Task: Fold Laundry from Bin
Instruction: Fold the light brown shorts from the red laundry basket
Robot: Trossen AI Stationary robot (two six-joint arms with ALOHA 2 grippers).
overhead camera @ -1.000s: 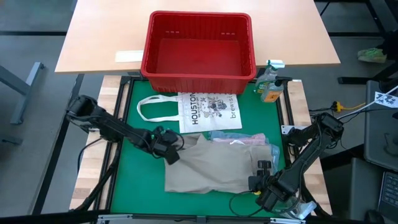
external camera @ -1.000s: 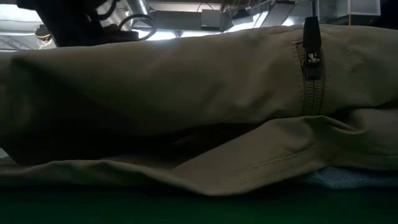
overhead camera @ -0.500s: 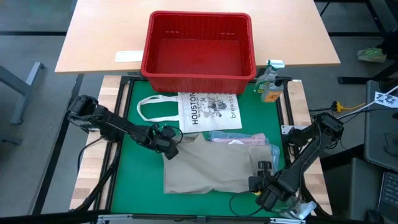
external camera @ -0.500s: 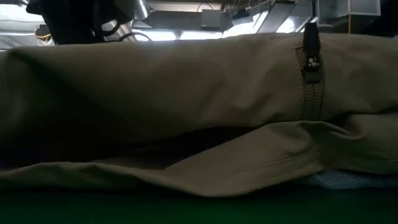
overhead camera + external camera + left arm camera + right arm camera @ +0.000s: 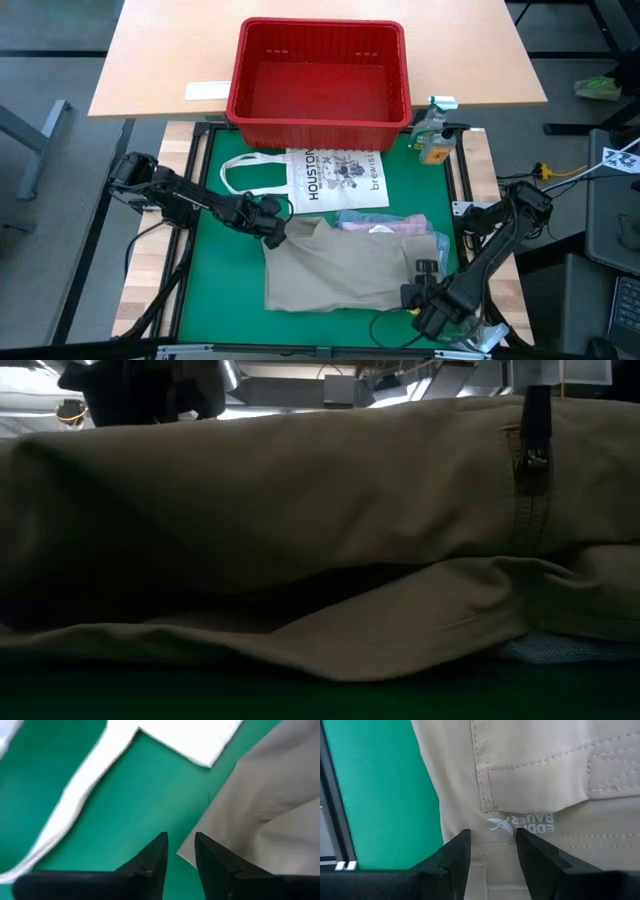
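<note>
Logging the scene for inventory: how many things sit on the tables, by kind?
Garments: 3 (khaki garment, pale pink piece, light blue piece)
Red bin: 1
White tote bag: 1
Spray bottles: 3
Total: 8

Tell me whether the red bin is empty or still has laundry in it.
Empty. The high view shows the red bin's bare floor and slotted walls with nothing inside; the khaki garment and a pink piece lie on the green mat.

Parted fingers (image 5: 456, 855) hover over khaki garment (image 5: 545, 775).
</note>
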